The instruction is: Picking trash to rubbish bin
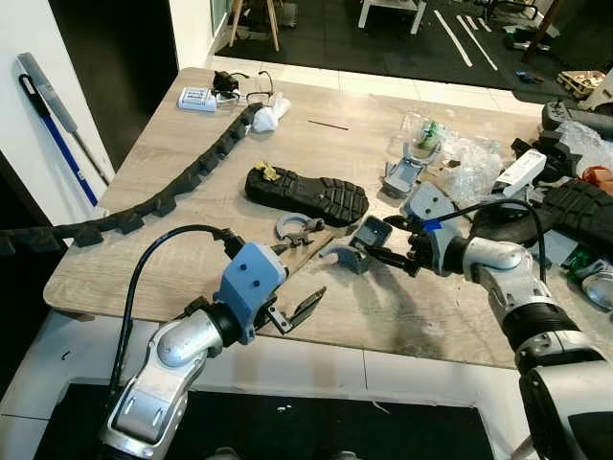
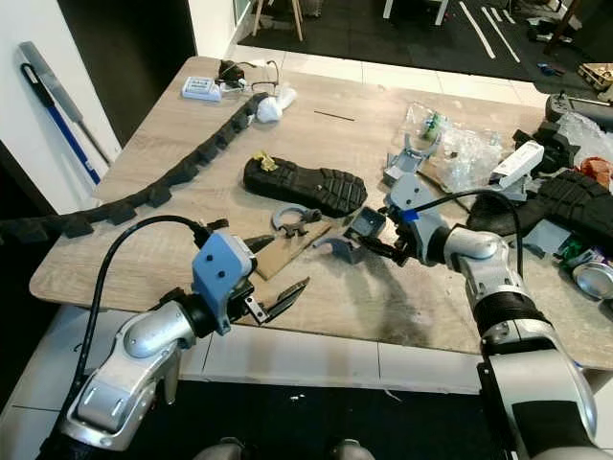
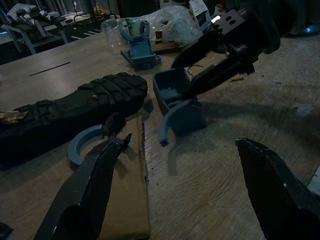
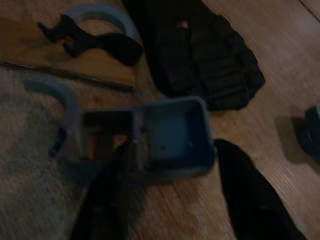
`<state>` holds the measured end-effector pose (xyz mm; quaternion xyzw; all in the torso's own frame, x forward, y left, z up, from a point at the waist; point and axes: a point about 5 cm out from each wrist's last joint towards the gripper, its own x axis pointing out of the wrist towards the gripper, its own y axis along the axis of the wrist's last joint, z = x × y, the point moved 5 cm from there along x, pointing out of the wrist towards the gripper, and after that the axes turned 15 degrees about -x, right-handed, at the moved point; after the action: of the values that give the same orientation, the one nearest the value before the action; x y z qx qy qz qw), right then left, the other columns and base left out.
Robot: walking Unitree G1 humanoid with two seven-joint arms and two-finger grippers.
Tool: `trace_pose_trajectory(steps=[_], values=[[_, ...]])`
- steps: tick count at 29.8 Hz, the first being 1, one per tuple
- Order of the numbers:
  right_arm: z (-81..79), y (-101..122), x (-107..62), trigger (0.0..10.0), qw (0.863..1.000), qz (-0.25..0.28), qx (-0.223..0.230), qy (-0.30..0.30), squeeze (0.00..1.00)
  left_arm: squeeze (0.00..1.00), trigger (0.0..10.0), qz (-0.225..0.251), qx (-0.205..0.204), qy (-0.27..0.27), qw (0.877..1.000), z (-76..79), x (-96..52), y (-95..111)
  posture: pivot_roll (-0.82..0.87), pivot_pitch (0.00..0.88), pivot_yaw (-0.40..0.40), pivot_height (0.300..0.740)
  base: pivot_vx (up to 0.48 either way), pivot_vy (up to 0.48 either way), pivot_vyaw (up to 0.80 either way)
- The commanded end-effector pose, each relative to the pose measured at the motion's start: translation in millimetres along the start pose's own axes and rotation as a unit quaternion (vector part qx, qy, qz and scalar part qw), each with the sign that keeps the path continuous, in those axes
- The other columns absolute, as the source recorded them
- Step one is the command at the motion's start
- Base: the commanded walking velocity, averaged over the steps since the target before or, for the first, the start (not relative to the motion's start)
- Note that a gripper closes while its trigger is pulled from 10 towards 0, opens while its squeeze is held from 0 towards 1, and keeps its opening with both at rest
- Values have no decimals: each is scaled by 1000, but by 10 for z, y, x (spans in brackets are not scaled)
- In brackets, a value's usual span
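Observation:
A small blue plastic box (image 1: 370, 232) with a curved hook piece (image 1: 338, 255) lies in the middle of the wooden table (image 1: 431, 311). My right gripper (image 1: 391, 253) is low over the table and open, one finger on each side of the box's compartment (image 4: 175, 134). A black shoe sole (image 1: 306, 195) lies just behind it. A brown cardboard strip (image 1: 308, 245) and a blue ring clamp (image 1: 298, 228) lie to the left. My left gripper (image 1: 303, 274) hovers open near the front edge, one finger (image 3: 95, 180) above the cardboard and nothing held.
A long black cable chain (image 1: 182, 182) runs along the table's left side. A white box (image 1: 196, 98) sits at the far left corner. Plastic bags (image 1: 469, 158), a blue bracket (image 1: 407, 172), another sole (image 1: 584, 206) and a can (image 1: 599, 286) crowd the right.

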<state>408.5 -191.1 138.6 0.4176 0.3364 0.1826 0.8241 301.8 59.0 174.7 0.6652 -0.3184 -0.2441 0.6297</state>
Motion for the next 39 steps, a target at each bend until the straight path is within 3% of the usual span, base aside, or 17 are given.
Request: trace_pose_trajectory(steps=[1,13,22,26,32,35,39], values=[[-245,-363,2,0,997,-55,39,32,0,0,10000,-7,3,-10,1000,53,5,-21,-2,223,-64,740,0,0,0],[-233,-350,3,0,997,-47,58,28,0,0,10000,-5,7,-10,1000,44,21,-17,1,201,-67,740,0,0,0],[-115,-220,-2,0,998,-23,62,8,0,0,10000,-4,14,-7,1000,18,25,-10,5,181,-69,740,0,0,0],[71,105,-33,0,992,65,110,-12,0,0,10000,3,18,-2,1000,-5,35,22,9,176,-67,740,0,0,0],[516,880,-294,0,947,261,182,-42,0,0,10000,16,20,16,1000,-77,34,74,10,174,-65,740,0,0,0],[583,1038,-373,0,932,302,195,-39,0,0,10000,19,21,21,999,-94,37,85,10,174,-65,740,0,0,0],[560,1069,-372,0,935,303,183,-35,0,0,10000,22,23,27,999,-111,48,93,8,169,-64,740,0,0,0]])
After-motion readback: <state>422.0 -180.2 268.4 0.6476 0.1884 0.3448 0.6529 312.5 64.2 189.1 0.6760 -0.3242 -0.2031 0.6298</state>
